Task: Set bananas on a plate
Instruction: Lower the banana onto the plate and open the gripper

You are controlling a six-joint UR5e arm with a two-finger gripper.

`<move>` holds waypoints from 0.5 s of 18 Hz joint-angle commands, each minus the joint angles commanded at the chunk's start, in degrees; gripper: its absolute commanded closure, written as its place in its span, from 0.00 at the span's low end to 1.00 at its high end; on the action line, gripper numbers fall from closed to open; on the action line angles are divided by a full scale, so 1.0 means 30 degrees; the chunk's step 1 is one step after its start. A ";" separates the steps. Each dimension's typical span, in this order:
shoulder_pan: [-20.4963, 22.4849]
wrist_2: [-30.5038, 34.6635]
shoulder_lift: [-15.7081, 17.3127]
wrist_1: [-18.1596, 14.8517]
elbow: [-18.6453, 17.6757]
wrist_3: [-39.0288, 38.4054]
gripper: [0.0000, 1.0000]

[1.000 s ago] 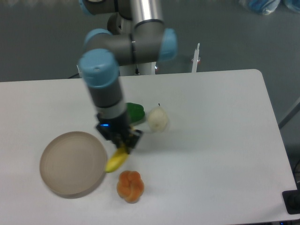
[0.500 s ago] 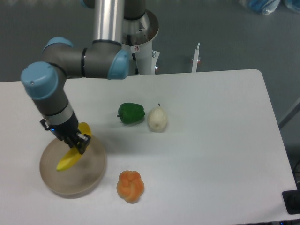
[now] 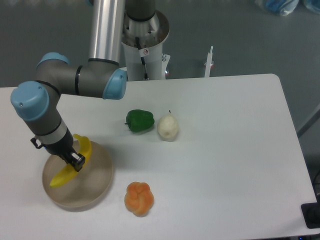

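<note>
We see the gripper (image 3: 74, 161) poised over the plate (image 3: 98, 176), its fingers clamped on the bananas (image 3: 64, 175), a single curved yellow fruit held at about its middle. The fruit runs from an upper end near the plate's back rim, just right of the wrist, down to a lower end over the plate's left half. We cannot tell whether the fruit already touches the plate or hangs just above it. The plate sits at the front left of the white surface (image 3: 230, 150). Just beside its right rim, toward the front, lies an orange lumpy pumpkin-like thing (image 3: 138, 198). Farther back, near the middle of the surface, a green pepper (image 3: 139, 120) and a pale cream pear (image 3: 168, 127) sit close beside each other, well apart from the plate.
</note>
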 joint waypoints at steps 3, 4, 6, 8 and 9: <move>0.0000 0.0175 -0.0529 0.0029 0.0265 0.0844 0.72; 0.0000 0.0292 -0.0558 -0.0058 0.0323 0.1459 0.72; 0.0000 0.0381 -0.0588 -0.0059 0.0236 0.1582 0.72; -0.0029 0.0381 -0.0588 -0.0117 0.0236 0.1641 0.72; -0.0029 0.0381 -0.0646 -0.0117 0.0177 0.1670 0.72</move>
